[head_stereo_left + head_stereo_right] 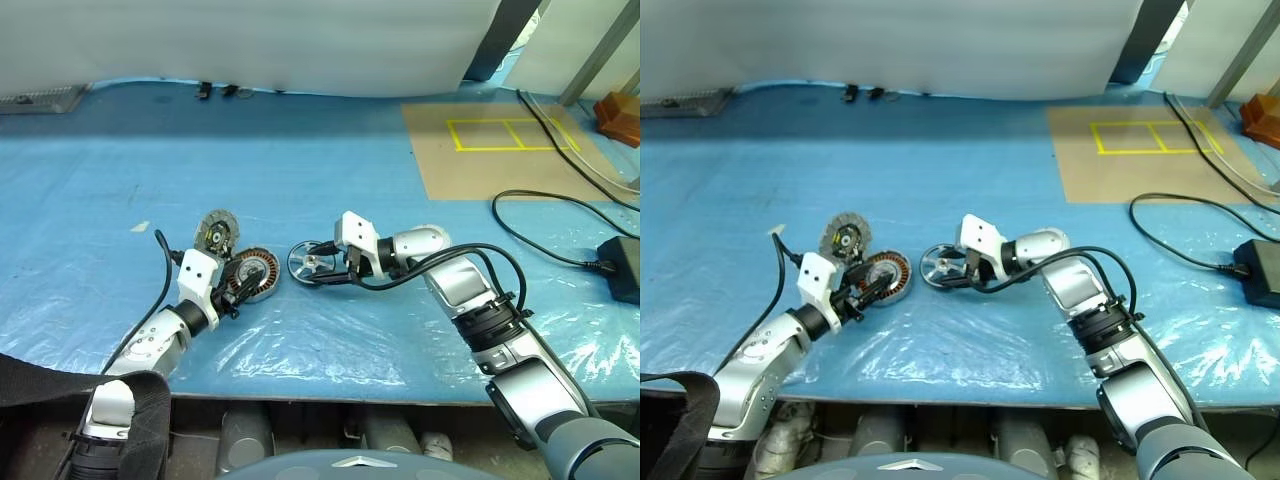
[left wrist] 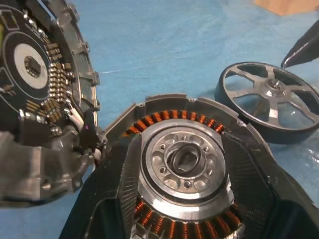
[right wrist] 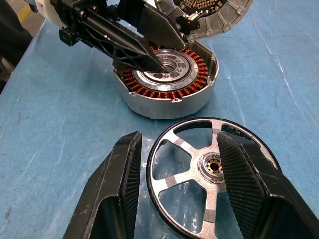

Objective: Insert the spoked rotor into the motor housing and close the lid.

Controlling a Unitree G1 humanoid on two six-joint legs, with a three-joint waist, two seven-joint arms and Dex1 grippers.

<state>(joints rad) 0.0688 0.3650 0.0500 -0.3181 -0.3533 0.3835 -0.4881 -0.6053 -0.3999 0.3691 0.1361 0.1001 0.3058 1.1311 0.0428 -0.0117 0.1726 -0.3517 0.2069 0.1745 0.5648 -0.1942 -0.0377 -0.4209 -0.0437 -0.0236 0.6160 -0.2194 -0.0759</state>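
The motor housing lies on the blue sheet, its copper windings facing up. My left gripper is open, with one finger on each side of the housing's central hub, over the windings. The lid stands propped on edge just behind the housing, and its circuit face is in view. The spoked rotor lies flat a little to the right of the housing. My right gripper is open over the rotor: one finger stands outside the rim and the other is above the spokes past the hub.
A blue plastic sheet covers the table. A brown board with yellow tape lies at the back right. A black cable runs to a black adapter at the right edge. The table's front edge is close below both arms.
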